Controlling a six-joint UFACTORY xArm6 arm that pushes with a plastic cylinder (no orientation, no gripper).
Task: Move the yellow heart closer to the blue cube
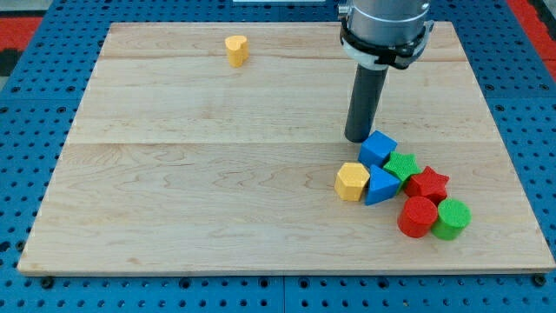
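Note:
The yellow heart (235,49) lies near the board's top edge, left of centre. The blue cube (378,148) sits at the right of centre, at the top of a tight cluster of blocks. My tip (358,138) rests on the board just left of and above the blue cube, very close to it or touching it. The heart is far from my tip, up and to the view's left.
The cluster holds a yellow hexagon (352,182), a blue triangular block (380,185), a green star (403,165), a red star (427,183), a red cylinder (418,216) and a green cylinder (452,217). The wooden board (174,174) lies on a blue pegboard.

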